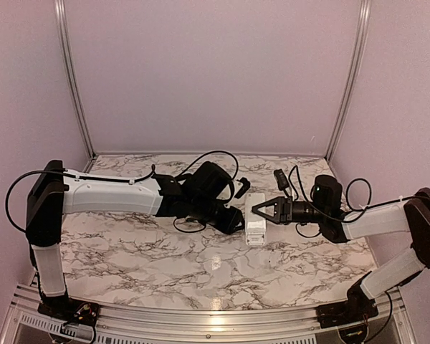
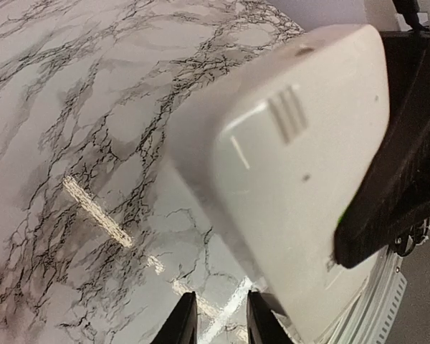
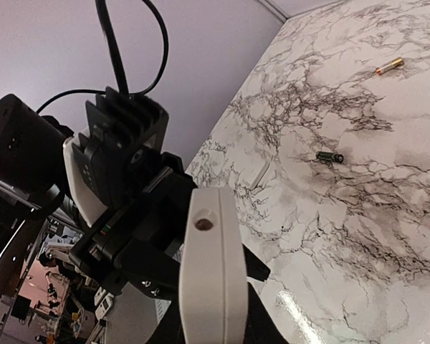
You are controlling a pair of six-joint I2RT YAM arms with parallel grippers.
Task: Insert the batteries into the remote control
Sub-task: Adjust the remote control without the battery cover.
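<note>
While the remote control (image 1: 255,228) is gripped edge-on by the right gripper (image 1: 258,210), fingers of the left gripper (image 2: 221,319) are set narrowly apart, seemingly empty; batteries (image 3: 330,156) are seen loose on the table (image 1: 129,251).

"What colours are the arms?"

"White shells on the left arm (image 1: 111,195) and right arm (image 1: 376,218), with black joints between them."

"Cables?"

"Black cables (image 3: 107,43) at upper left, above a ribbed black housing (image 3: 125,125). The right gripper (image 1: 256,210) is black and triangular."
</note>
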